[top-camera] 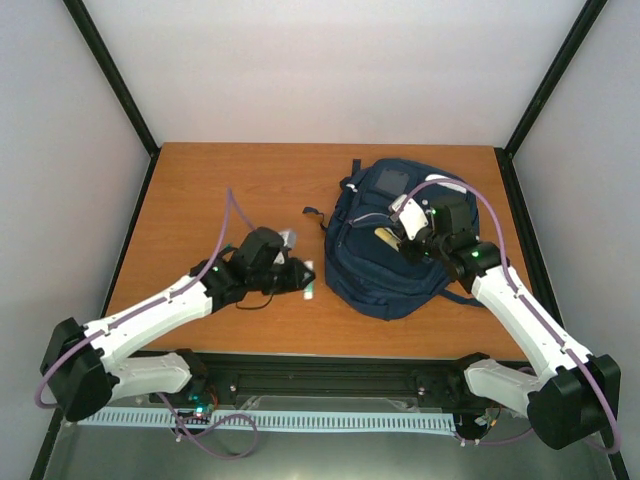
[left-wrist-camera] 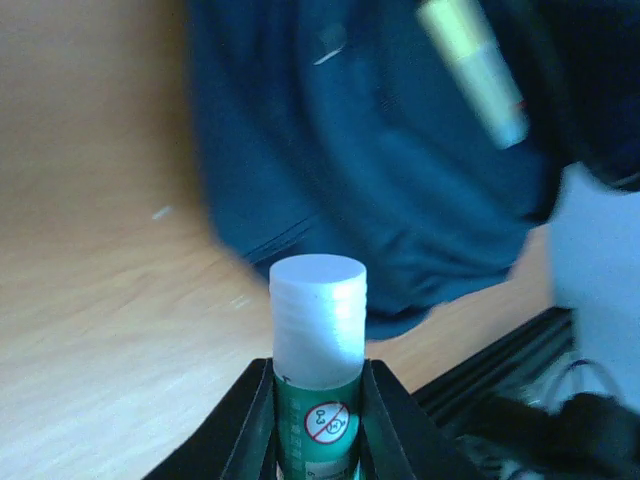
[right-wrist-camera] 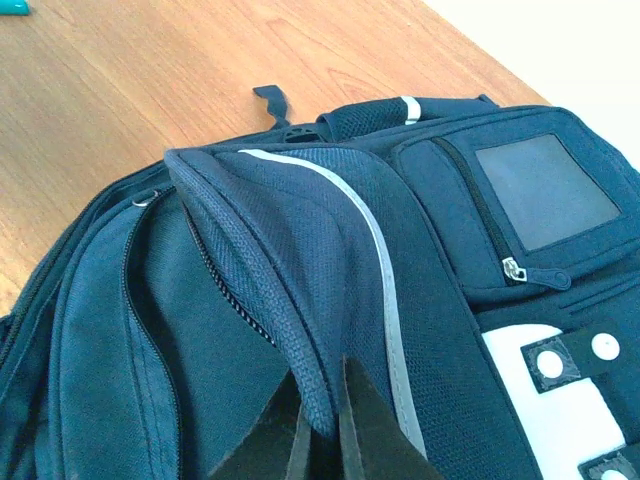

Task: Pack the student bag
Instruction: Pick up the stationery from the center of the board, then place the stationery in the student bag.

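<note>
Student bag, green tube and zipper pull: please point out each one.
student bag (top-camera: 372, 278), top external view, on navy front fabric.
green tube (left-wrist-camera: 318, 300), left wrist view, on its white cap.
zipper pull (right-wrist-camera: 513, 268), right wrist view, on the metal tab.

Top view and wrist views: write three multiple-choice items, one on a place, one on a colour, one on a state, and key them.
1. The bag lies on the table's:
A) right half
B) left half
C) far left corner

2. The cap of the tube in the left pincer is:
A) red
B) white
C) black

3. The right pincer is:
A) open over bare wood
B) shut on the bag's flap
C) shut on a pen

Key: 1 A, the bag lies right of centre in the top view; 2 B, the left wrist view shows a white cap; 3 B, navy fabric is pinched between its fingers.
</note>
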Robot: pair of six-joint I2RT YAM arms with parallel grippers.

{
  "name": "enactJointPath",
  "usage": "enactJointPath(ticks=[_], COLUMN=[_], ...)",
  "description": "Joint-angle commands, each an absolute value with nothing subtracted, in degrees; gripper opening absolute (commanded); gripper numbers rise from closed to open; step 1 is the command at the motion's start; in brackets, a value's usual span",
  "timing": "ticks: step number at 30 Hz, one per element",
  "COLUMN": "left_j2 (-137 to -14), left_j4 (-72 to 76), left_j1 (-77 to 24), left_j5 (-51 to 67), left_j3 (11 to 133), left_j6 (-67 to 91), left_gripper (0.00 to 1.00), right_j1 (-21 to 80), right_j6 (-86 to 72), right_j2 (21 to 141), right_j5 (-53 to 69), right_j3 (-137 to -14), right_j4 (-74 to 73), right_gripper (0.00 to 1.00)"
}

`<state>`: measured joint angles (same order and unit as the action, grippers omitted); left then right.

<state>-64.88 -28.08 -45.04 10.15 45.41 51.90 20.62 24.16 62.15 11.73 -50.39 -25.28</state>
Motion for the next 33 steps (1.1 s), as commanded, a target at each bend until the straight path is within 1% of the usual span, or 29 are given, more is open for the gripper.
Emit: enactJointPath(ticks=[1, 4, 10, 12, 16, 25, 27, 30, 33], left_j2=[-69.39, -74.22, -85.40, -88.26, -90.27, -94.04, -96.16, -99.95, -103.14], left_j4=[-11.37, -4.86, 1.61, 4.91, 12.03, 10.95, 10.63, 5.77, 4.49], left_j1=[-47.34, -48.67, -52.77, -53.63, -55.25, -56.02, -56.01, -56.17, -56.51], left_j5=[12.56, 12.89, 11.43, 11.08, 5.88, -8.00, -8.38, -8.88, -10.08], left_j3=[51.25, 55.35, 63.25, 64.21, 62.30, 64.37, 66.75, 74.01, 76.80], left_j6=[55.75, 59.34, 63.08, 67.07, 76.34, 89.49, 89.23, 86.79, 87.04], left_gripper=[0.01, 0.01, 0.01, 0.01, 0.01, 0.01, 0.02, 0.02, 0.03], right_j1=[20.74, 20.74, 20.74, 20.74, 20.74, 20.74, 20.70, 20.74, 20.73], right_j6=[22.31, 22.70, 22.25, 21.47, 19.82, 18.49, 18.50, 18.54, 18.41], right_j2=[62.34, 64.01, 66.52, 67.51, 69.12, 69.96, 69.88, 69.61, 69.54], right_j5=[18.14, 18.34, 19.06, 19.64, 21.79, 22.56, 22.67, 22.96, 23.12], right_j3=[-58.13, -62.70, -68.71, -70.78, -73.98, -75.48, -75.38, -74.91, -74.64], right_j4=[-24.65, -28.04, -32.06, -33.35, -35.90, -36.83, -36.79, -36.67, -36.65], right_gripper=[0.03, 0.03, 0.03, 0.03, 0.03, 0.03, 0.03, 0.03, 0.03])
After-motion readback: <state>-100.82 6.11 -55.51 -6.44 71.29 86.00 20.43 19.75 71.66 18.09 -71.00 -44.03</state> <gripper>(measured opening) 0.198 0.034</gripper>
